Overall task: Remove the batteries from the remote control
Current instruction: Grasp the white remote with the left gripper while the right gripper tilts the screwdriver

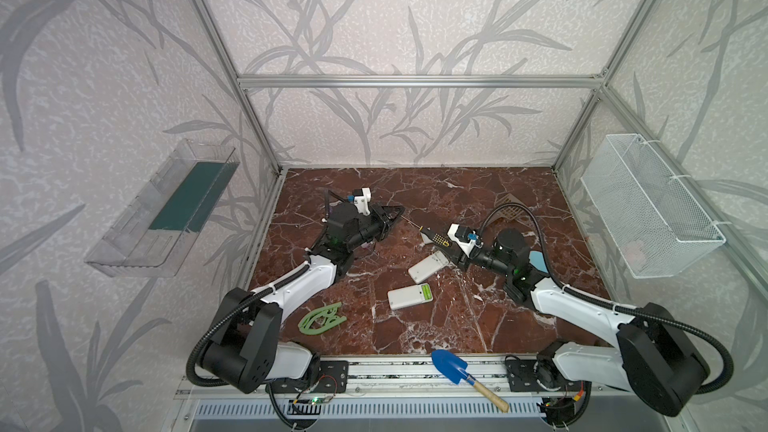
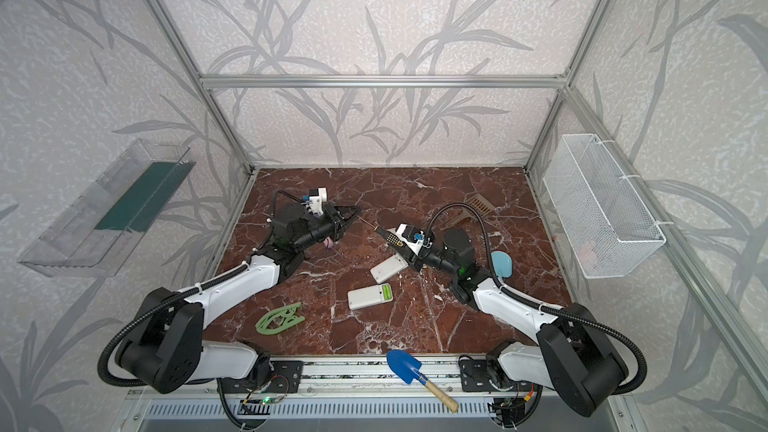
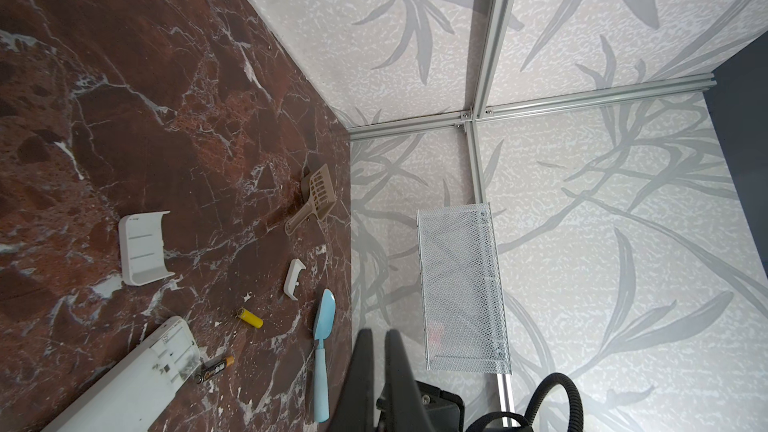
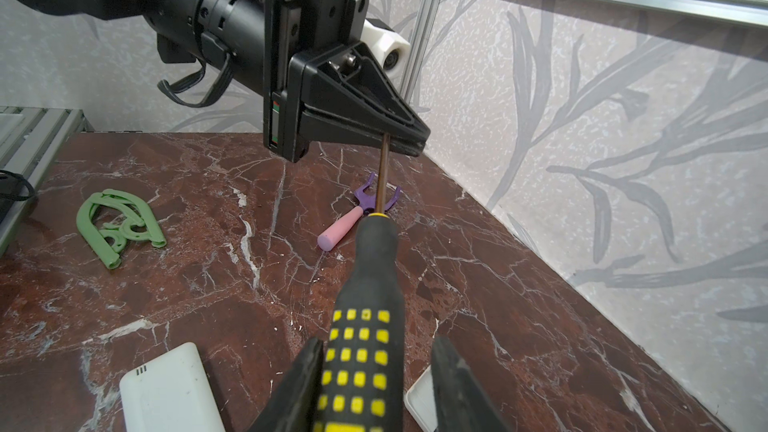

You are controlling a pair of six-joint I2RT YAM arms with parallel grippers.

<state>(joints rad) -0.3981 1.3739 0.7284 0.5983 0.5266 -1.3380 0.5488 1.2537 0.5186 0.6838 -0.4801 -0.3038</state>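
Note:
A white remote control [image 1: 409,296] lies mid-table with light green batteries [image 1: 426,292] in its open bay. A second remote control [image 1: 428,266] lies by my right gripper; in the left wrist view its bay [image 3: 174,355] is open, with a dark battery [image 3: 214,367] beside it and a yellow battery [image 3: 249,317] loose on the marble. My left gripper [image 1: 392,213] is shut on the shaft tip of a black-and-yellow screwdriver [image 4: 365,326]. My right gripper [image 4: 379,342] stands open around its handle: one finger touches it and the other stands clear.
One white battery cover lies mid-table; another, a light blue spatula [image 3: 324,326] and a beige scoop [image 3: 318,193] lie near the right wall below a mesh basket [image 1: 648,209]. A green hanger [image 1: 322,317] and a pink-handled tool [image 4: 345,222] lie left. A blue trowel [image 1: 451,367] rests on the front rail.

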